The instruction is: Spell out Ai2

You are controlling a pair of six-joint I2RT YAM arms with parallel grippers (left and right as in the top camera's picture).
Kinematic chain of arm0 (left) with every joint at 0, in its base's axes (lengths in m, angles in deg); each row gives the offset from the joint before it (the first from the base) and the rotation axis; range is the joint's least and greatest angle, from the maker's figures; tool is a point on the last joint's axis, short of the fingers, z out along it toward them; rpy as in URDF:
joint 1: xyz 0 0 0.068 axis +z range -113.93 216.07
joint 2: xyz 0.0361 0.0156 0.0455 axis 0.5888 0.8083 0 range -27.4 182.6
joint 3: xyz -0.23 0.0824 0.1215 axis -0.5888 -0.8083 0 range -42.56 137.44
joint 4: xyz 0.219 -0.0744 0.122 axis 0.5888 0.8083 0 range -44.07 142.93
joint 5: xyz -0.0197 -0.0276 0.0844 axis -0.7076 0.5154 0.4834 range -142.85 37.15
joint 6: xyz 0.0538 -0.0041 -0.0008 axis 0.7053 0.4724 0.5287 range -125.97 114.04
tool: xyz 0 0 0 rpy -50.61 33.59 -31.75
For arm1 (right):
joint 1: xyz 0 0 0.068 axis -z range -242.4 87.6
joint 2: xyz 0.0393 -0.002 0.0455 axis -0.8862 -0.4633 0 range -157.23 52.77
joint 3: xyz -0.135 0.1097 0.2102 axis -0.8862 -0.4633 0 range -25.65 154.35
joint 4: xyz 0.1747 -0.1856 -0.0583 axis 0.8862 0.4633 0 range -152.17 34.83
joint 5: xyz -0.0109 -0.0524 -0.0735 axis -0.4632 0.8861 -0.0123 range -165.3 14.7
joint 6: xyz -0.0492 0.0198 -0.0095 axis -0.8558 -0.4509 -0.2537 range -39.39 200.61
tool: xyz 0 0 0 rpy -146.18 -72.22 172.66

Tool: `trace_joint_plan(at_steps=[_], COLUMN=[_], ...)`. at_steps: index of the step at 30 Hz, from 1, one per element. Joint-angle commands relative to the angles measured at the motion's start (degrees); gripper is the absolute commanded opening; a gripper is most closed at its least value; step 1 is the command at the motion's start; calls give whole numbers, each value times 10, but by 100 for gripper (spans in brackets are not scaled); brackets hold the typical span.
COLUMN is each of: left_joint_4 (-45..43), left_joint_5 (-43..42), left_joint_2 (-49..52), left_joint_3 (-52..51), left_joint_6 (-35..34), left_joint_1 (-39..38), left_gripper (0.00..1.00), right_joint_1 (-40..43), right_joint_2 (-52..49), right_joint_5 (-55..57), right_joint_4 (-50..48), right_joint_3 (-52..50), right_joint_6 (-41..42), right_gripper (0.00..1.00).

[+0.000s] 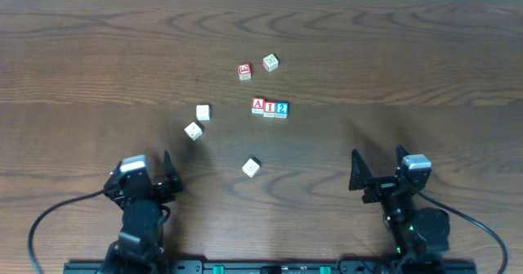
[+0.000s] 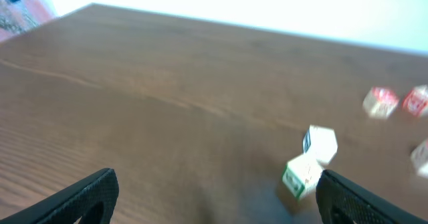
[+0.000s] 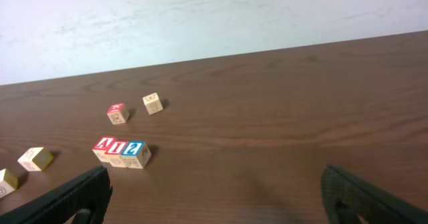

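Note:
The A cube (image 1: 258, 105), the I cube (image 1: 270, 108) and the blue 2 cube (image 1: 282, 109) stand side by side in a touching row at mid-table, reading Ai2. In the right wrist view the A (image 3: 103, 146), I (image 3: 118, 148) and 2 (image 3: 135, 152) sit ahead to the left. My left gripper (image 1: 140, 169) (image 2: 217, 204) is open near the front left, holding nothing. At the front right my right gripper (image 1: 378, 163) (image 3: 214, 197) is also open with nothing between its fingers, well short of the row.
A fourth red-marked cube (image 1: 244, 71) (image 3: 117, 112) and a cream cube (image 1: 270, 62) (image 3: 152, 103) lie behind the row. Two cream cubes (image 1: 203, 112) (image 1: 193, 131) sit left of it, one with green marks (image 2: 302, 176) close to my left gripper's right finger. Another cube (image 1: 251, 168) lies nearer the front.

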Motion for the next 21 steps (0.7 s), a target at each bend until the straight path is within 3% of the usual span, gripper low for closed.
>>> trace_joint_plan(at_steps=[1, 21], left_joint_4=[11, 7], left_joint_5=[13, 13], left_joint_2=[-32, -33], left_joint_3=[-11, -12], left_joint_6=[10, 10], left_joint_1=[13, 50], left_gripper=[95, 95], right_joint_1=[7, 39], right_joint_2=[8, 18], right_joint_5=[5, 5], right_joint_4=[1, 1], right_joint_3=[-8, -8], right_joint_6=[6, 6], right_gripper=[99, 99])
